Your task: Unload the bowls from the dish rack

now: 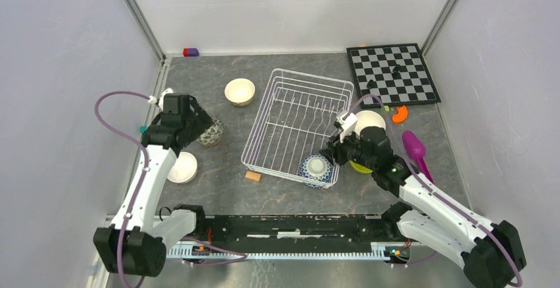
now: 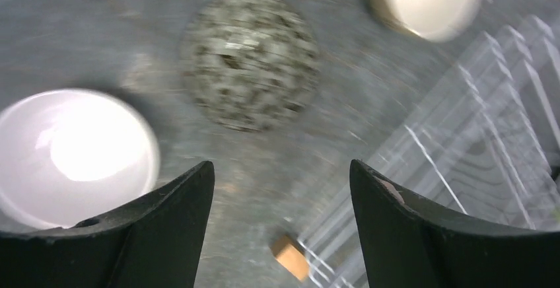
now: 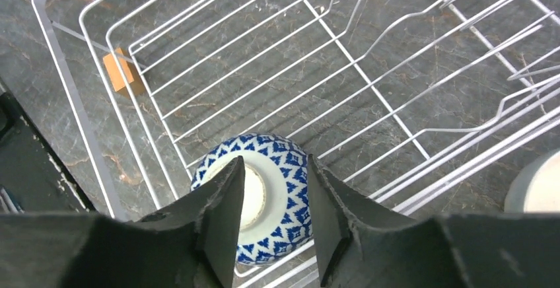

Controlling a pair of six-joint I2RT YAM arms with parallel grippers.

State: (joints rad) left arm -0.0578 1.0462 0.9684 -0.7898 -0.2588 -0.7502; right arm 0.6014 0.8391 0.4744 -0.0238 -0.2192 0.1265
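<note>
The white wire dish rack (image 1: 290,113) stands mid-table. A blue-and-white bowl (image 1: 315,169) lies upside down in its near right corner. My right gripper (image 1: 332,152) is open just above it, one finger over its white foot (image 3: 261,192), the other at the bowl's edge; the rack wires (image 3: 370,76) fill that view. My left gripper (image 1: 198,121) is open and empty above the table left of the rack. Below it are the upturned speckled bowl (image 1: 211,133) (image 2: 249,60), a white bowl (image 1: 183,167) (image 2: 72,152) and the cream bowl (image 1: 240,92) (image 2: 429,0). A second white bowl (image 1: 371,120) and the yellow-green bowl (image 1: 360,167) sit right of the rack.
A chessboard (image 1: 394,73) lies at the back right, with an orange piece (image 1: 399,113) and a purple scoop (image 1: 416,150) near it. A small tan block (image 1: 253,176) (image 2: 292,256) lies by the rack's near left corner. A red-and-blue block (image 1: 191,52) sits at the back wall.
</note>
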